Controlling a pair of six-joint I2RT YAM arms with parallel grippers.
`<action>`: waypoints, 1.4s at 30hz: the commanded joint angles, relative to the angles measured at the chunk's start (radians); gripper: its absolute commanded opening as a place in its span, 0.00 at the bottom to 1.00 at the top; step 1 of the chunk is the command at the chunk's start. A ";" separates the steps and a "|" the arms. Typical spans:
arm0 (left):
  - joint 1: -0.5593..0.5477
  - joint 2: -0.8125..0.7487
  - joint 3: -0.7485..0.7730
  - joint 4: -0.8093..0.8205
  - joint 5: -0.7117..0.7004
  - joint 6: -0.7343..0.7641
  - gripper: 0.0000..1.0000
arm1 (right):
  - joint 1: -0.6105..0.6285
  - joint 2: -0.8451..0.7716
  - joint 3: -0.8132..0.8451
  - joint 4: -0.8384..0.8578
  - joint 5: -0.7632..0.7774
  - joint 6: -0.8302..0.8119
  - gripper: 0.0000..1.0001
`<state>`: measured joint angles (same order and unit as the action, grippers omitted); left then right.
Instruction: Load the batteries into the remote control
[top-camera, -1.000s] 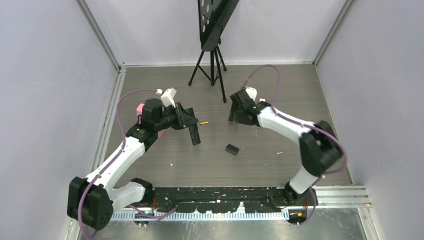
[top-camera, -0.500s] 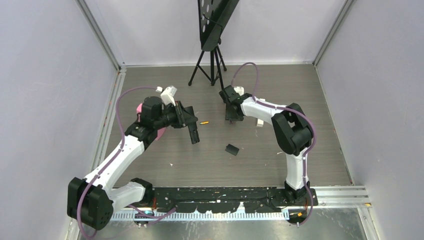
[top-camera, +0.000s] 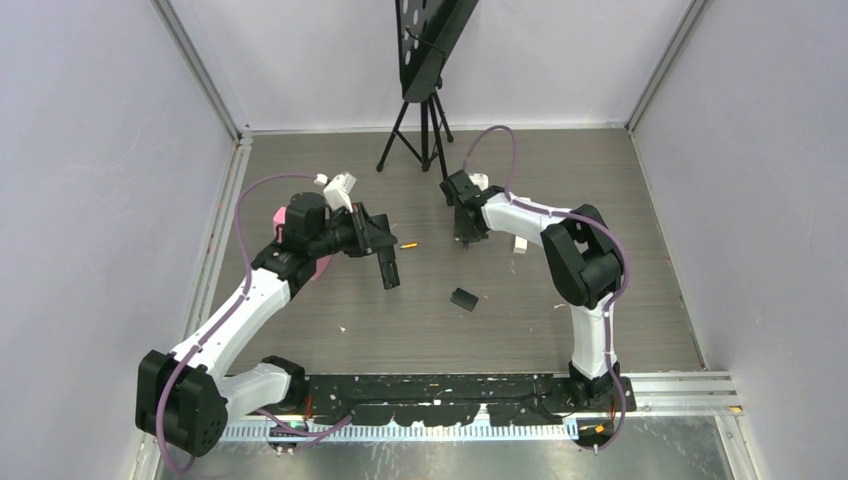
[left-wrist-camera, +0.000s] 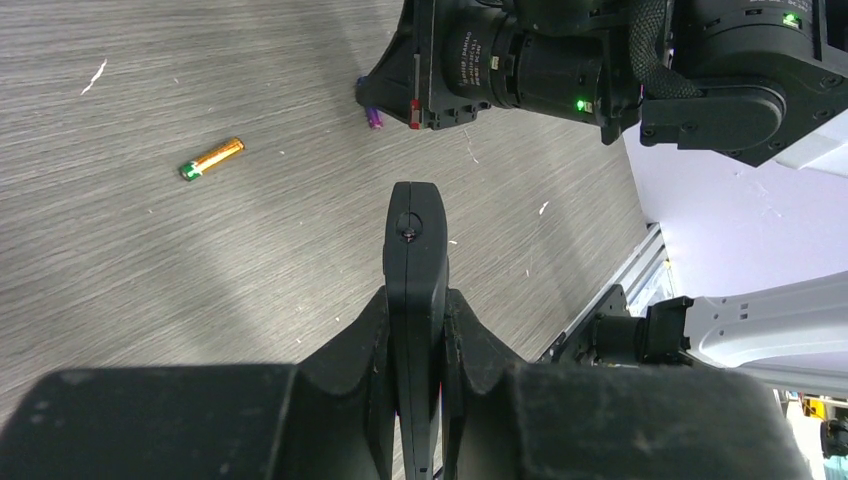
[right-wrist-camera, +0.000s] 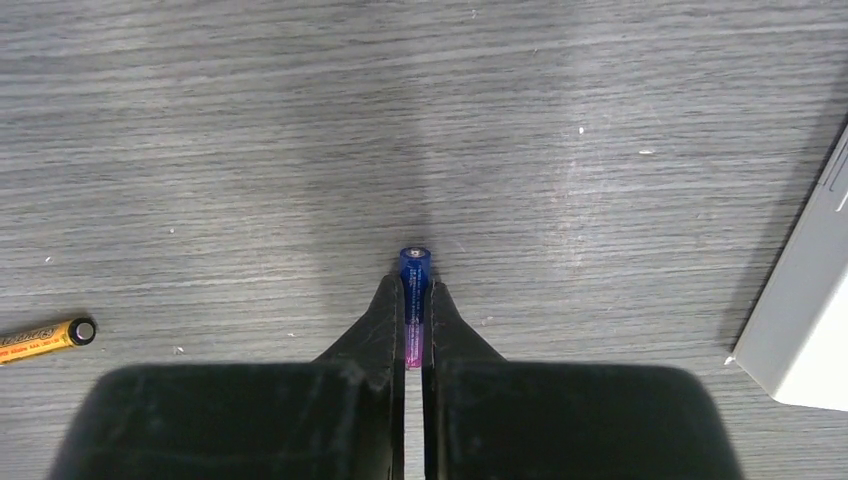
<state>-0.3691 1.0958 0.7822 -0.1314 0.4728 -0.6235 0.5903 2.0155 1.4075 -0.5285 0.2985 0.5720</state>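
Purple battery (right-wrist-camera: 415, 275): probably light, stiff, slick, apt to roll. Pinched across its barrel by right fingers (right-wrist-camera: 385, 335), tip protruding. Remote (left-wrist-camera: 415, 250) clamped edgewise between left fingers (left-wrist-camera: 362, 345).

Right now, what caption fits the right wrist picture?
Right claw pinches the purple battery; an orange battery lies nearby.

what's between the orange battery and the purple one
Only bare table separates orange battery from purple battery; the right wrist view shows it.
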 joint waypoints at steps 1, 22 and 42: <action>-0.002 -0.001 0.039 0.048 0.040 -0.002 0.00 | -0.007 -0.058 -0.044 0.046 -0.025 -0.005 0.01; -0.002 0.053 -0.020 0.659 0.191 -0.467 0.00 | 0.431 -0.887 -0.457 0.600 0.036 0.058 0.01; -0.002 0.050 -0.026 0.662 0.199 -0.518 0.00 | 0.499 -0.889 -0.472 0.674 0.142 -0.022 0.00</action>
<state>-0.3691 1.1648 0.7547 0.4801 0.6521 -1.1446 1.0866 1.1454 0.9398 0.0666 0.3893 0.5640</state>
